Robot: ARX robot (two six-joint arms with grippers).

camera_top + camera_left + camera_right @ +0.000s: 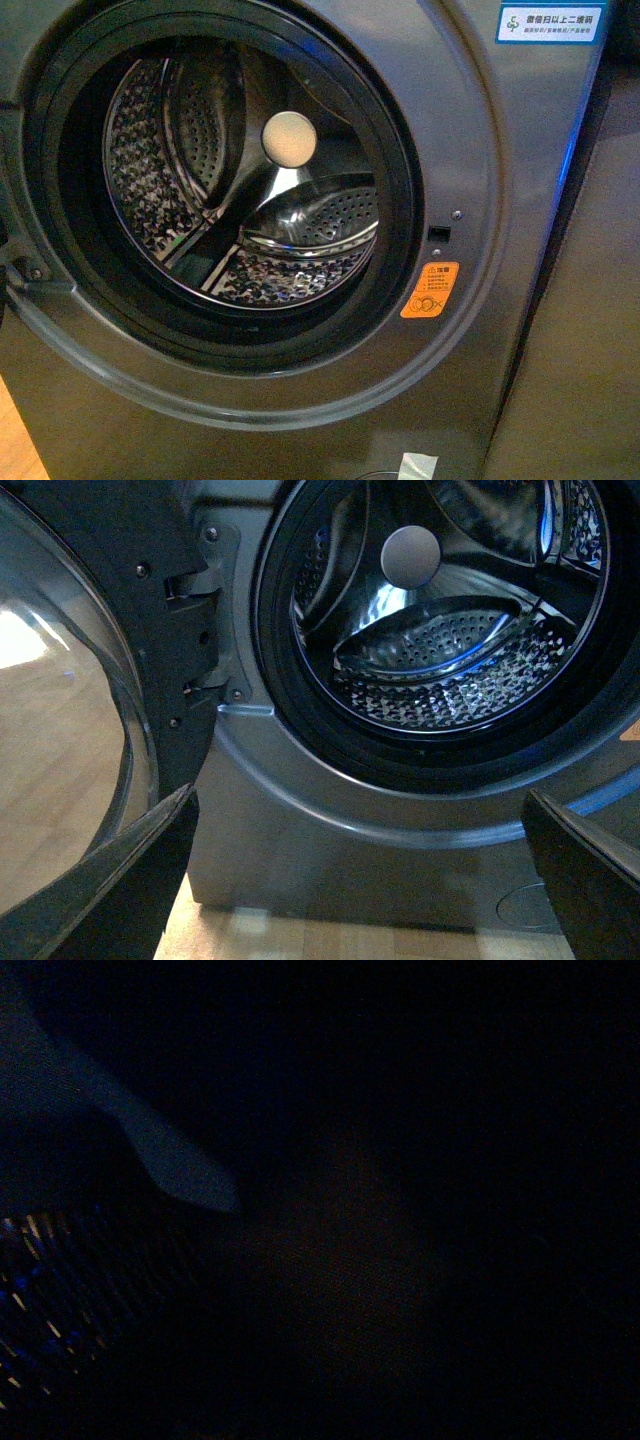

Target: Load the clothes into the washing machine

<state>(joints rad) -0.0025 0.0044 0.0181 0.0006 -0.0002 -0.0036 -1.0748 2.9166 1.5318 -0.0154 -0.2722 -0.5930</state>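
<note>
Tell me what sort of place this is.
Probably a laundry corner, home or test lab unclear: a front-loading washing machine, its door swung open on a perforated steel drum, on light wood-look floor.

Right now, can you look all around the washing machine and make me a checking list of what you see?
Surface: light wooden floor under the machine.
Job's things: washing machine with its door open; steel drum shows nothing inside; clothes not seen in any view.
Clutter: nothing seen.
Grippers: left gripper open, holding nothing, facing the porthole; the right wrist view is dark, so the right gripper cannot be judged.
Cables: nothing seen.
Surroundings: orange sticker and blue-white label on the machine front, white tape low down, dark panel beside the machine.
</note>
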